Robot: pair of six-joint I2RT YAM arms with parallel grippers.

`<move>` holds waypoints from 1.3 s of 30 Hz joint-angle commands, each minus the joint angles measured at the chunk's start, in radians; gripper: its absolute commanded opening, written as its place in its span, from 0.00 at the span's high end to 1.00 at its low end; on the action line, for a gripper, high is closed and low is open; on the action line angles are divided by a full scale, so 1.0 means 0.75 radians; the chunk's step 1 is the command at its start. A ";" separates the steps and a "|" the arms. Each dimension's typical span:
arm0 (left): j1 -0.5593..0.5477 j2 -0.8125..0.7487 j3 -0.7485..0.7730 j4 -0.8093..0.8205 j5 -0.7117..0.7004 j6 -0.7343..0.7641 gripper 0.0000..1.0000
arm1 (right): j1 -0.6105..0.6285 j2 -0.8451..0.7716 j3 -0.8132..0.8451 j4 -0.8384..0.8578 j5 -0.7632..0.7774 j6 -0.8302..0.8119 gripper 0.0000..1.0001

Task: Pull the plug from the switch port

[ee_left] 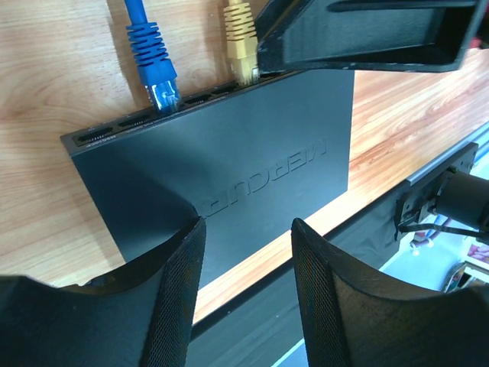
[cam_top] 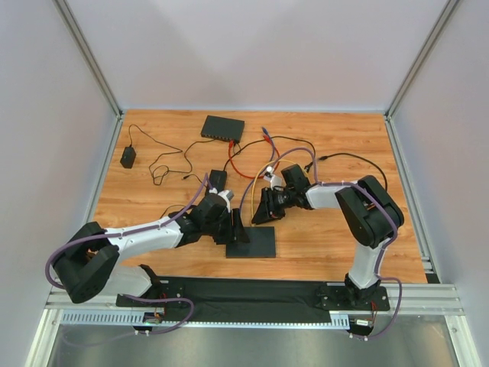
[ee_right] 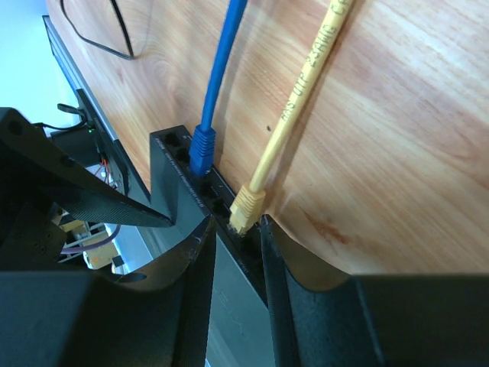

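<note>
A black network switch (cam_top: 256,241) lies flat near the table's front; it also shows in the left wrist view (ee_left: 229,145) and the right wrist view (ee_right: 177,172). A blue plug (ee_left: 157,76) and a yellow plug (ee_left: 243,50) sit in its ports. My left gripper (ee_left: 248,229) is open and empty, over the switch's top. My right gripper (ee_right: 235,222) is open, its fingertips on either side of the tip of the yellow plug (ee_right: 246,208), not closed on it. The blue plug (ee_right: 202,149) is just left of it.
A second black switch (cam_top: 223,128) stands at the back with red, blue and black cables trailing from it. A black power adapter (cam_top: 128,157) lies at the back left. Loose cables cross the table's middle. The right gripper's body (ee_left: 367,30) hangs over the switch's corner.
</note>
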 commanded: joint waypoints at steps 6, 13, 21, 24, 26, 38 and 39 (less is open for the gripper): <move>0.004 0.002 -0.019 0.040 0.014 -0.009 0.44 | 0.005 0.025 0.040 0.015 0.014 -0.045 0.67; 0.004 0.008 -0.023 0.042 0.016 -0.014 0.44 | 0.003 0.076 0.048 0.017 -0.053 -0.067 0.70; 0.004 0.020 -0.017 0.052 0.028 -0.016 0.44 | 0.003 0.131 0.075 -0.022 -0.092 -0.092 0.73; 0.004 0.020 -0.019 0.046 0.030 -0.014 0.44 | 0.003 0.146 0.077 -0.033 -0.105 -0.108 0.75; 0.004 0.020 -0.021 0.046 0.030 -0.014 0.44 | 0.003 0.150 0.067 -0.026 -0.107 -0.108 0.82; 0.004 0.106 0.050 -0.136 -0.004 0.054 0.46 | -0.022 0.174 -0.052 0.254 -0.046 0.061 1.00; 0.004 0.122 0.052 -0.144 -0.004 0.058 0.46 | -0.024 0.174 -0.062 0.286 -0.031 0.092 1.00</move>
